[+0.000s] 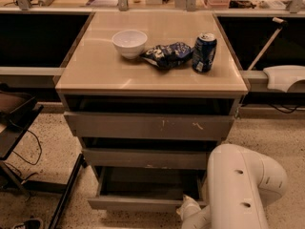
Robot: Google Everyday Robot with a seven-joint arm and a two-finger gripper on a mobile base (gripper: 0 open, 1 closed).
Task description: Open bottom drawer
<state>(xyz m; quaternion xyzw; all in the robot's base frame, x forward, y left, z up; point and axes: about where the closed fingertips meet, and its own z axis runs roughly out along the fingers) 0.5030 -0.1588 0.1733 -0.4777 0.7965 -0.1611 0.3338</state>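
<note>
The bottom drawer (138,203) is the lowest of three grey fronts on the cabinet. It stands pulled out, and its shallow dark interior (150,181) shows. The middle grey front (143,158) and the top front with white scratch marks (147,126) sit above it, each slightly out. My white arm (240,190) reaches down at the lower right. My gripper (188,208) is at the drawer's right front corner.
On the cabinet top (95,66) stand a white bowl (129,43), a blue chip bag (167,55) and a blue can (204,52). A dark stand with cables (19,128) is at the left. A white object (284,77) lies at the right.
</note>
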